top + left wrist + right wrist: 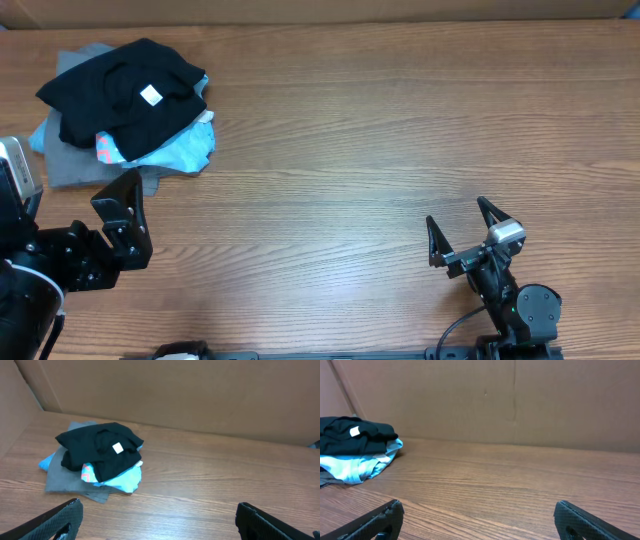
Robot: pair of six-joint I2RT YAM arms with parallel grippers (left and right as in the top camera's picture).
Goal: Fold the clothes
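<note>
1. Black garment (130,85), one, with a small white tag (150,95), tops the single pile in the upper left of the overhead view.
2. Under it lie one light-blue garment (185,148) and one grey garment (75,165). A pink-patterned scrap (107,148) shows between them; I cannot tell which piece it belongs to.
3. There are two grippers. The left gripper (159,505), lower left, has its two fingers spread wide and empty, near the pile.
4. The right gripper (458,215), lower right, is likewise spread and empty, well apart from the pile.
5. One wooden table (380,130) bears everything.
</note>
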